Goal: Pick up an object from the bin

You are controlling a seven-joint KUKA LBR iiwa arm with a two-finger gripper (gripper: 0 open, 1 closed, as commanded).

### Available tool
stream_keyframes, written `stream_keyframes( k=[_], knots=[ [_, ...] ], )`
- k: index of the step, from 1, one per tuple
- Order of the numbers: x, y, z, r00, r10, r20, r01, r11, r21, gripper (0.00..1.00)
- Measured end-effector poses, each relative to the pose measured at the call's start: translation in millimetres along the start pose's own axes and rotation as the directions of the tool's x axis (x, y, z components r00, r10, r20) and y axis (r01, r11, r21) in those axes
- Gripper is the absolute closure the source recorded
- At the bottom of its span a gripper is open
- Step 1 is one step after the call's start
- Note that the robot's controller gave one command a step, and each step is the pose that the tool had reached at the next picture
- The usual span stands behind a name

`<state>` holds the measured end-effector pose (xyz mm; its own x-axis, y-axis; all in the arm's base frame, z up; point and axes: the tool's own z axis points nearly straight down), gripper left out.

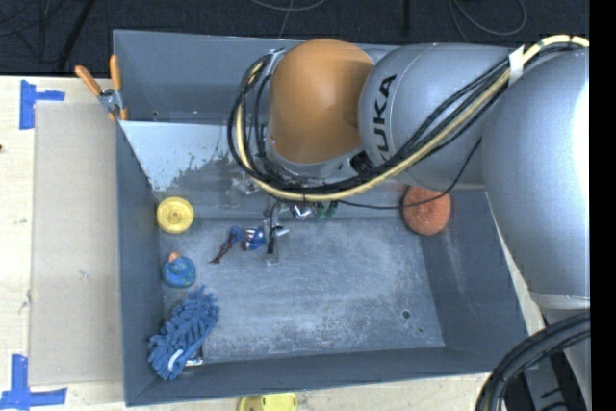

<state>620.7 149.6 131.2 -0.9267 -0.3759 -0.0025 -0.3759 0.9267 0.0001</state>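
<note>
Grey metal bin (318,342): the gripper (274,239) hangs low near its middle, just beside a small blue thing (252,240). Whether the gripper is wide or narrow cannot be told. A yellow disc (175,215) lies near, an orange ball (425,211) well apart.

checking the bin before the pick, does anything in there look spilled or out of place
Nothing looks spilled or broken. The yellow disc, blue toy and blue duster lie apart by the left wall, the orange ball by the right. The bin shows whitish scuffing on its back-left wall.
</note>
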Motion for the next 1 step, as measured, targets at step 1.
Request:
stream_keyframes(
  k=[1],
  knots=[
    [2.2, -7.4, 58.0, 0.977, -0.214, 0.0, 0.214, 0.977, 0.0, 0.0]
  ],
)
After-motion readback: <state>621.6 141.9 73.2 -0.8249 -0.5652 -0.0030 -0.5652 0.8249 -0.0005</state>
